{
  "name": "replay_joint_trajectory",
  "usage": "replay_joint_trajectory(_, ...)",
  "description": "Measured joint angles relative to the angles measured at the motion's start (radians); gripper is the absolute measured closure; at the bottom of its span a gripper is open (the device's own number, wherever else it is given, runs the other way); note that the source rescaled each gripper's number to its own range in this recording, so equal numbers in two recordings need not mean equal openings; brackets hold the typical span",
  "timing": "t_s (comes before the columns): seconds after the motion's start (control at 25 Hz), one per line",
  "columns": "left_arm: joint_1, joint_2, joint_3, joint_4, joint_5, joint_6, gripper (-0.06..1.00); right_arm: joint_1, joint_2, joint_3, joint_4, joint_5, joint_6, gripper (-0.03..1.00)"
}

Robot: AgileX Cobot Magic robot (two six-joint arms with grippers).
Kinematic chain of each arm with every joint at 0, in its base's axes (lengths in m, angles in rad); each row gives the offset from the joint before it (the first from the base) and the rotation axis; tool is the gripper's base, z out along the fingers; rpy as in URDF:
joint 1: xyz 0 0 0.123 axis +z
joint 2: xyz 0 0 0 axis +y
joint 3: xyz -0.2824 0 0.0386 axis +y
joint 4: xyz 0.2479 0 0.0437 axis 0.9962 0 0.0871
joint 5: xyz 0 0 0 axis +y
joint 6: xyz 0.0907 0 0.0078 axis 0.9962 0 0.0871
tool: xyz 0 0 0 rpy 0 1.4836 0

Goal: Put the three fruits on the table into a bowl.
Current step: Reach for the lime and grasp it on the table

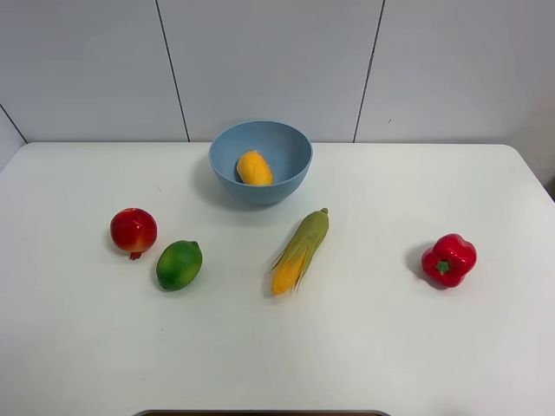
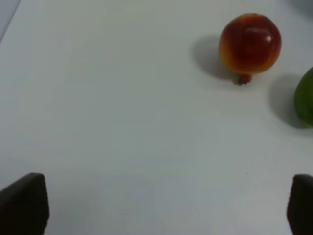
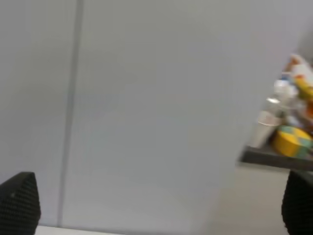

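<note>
The yellow-orange mango point(image 1: 254, 168) lies inside the light-blue bowl point(image 1: 282, 141) at the back middle of the white table point(image 1: 364, 347). The red pomegranate point(image 1: 133, 231) and the green lime-like fruit point(image 1: 179, 264) sit side by side on the table's left. No gripper shows in the exterior high view. In the left wrist view the pomegranate point(image 2: 250, 43) and an edge of the green fruit point(image 2: 305, 98) lie ahead of my left gripper point(image 2: 166, 205), which is open and empty, fingertips point(image 2: 24, 203) wide apart. My right gripper point(image 3: 156, 205) is open and empty, facing a grey wall.
A husked corn cob point(image 1: 301, 250) lies in the table's middle, in front of the bowl. A red bell pepper point(image 1: 449, 259) sits at the right. In the right wrist view a shelf with cluttered items point(image 3: 288, 132) stands beside the wall.
</note>
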Motion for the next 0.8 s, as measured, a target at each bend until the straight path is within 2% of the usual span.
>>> replay_joint_trajectory(0.12, 0.000, 0.000, 0.000, 0.000, 0.000, 0.000, -0.06, -0.143, -0.088, 0.057, 0.088, 0.005, -0.057, -0.03)
replay_joint_trajectory(0.36, 0.000, 0.000, 0.000, 0.000, 0.000, 0.000, -0.06, -0.303, -0.267, 0.274, 0.222, 0.008, -0.073, -0.03)
replay_joint_trajectory(0.52, 0.000, 0.000, 0.000, 0.000, 0.000, 0.000, -0.06, -0.327, -0.399, 0.489, 0.269, 0.009, -0.047, -0.03)
replay_joint_trajectory(0.8, 0.000, 0.000, 0.000, 0.000, 0.000, 0.000, -0.06, -0.327, -0.617, 0.871, 0.283, -0.002, 0.017, -0.03)
